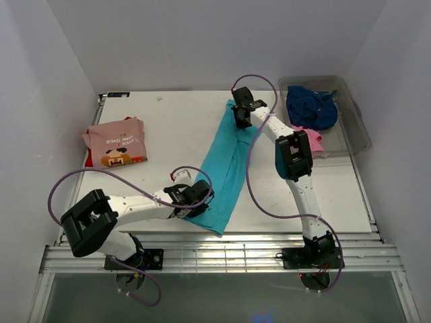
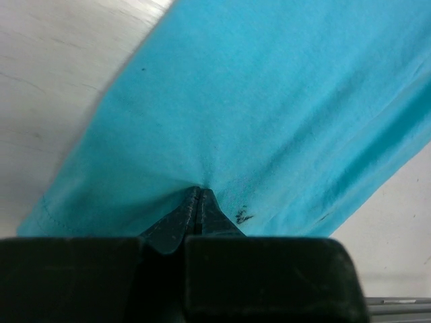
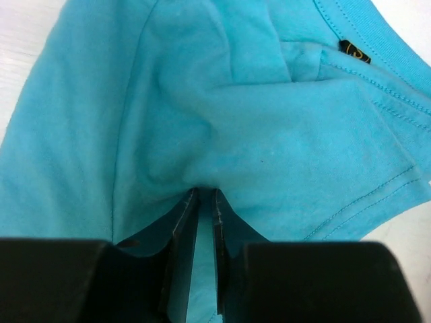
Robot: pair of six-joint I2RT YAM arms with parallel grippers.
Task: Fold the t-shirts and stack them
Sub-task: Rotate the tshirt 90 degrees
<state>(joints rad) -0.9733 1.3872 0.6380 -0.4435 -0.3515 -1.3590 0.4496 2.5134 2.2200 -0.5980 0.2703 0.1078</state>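
A flat white table (image 1: pixel 168 121) is noted, with a plain turquoise cloth t-shirt (image 1: pixel 225 168) laid on it as a long narrow strip. The strip runs from far centre towards the near edge, leaning left. A clear grey plastic tub (image 1: pixel 360 128) is set at the far right corner. In it a crumpled navy t-shirt (image 1: pixel 311 108) is held, and a bright pink t-shirt (image 1: pixel 311 139) is draped at its near left rim. A folded salmon-pink t-shirt with white lettering (image 1: pixel 116 141) is placed at the far left, over a red t-shirt (image 1: pixel 88 159). The left gripper (image 2: pixel 199 192) is pressed together on the strip's near end. The right gripper (image 3: pixel 202 192) is placed at the far, collar end, its jaws narrowly parted where the cloth is gathered.
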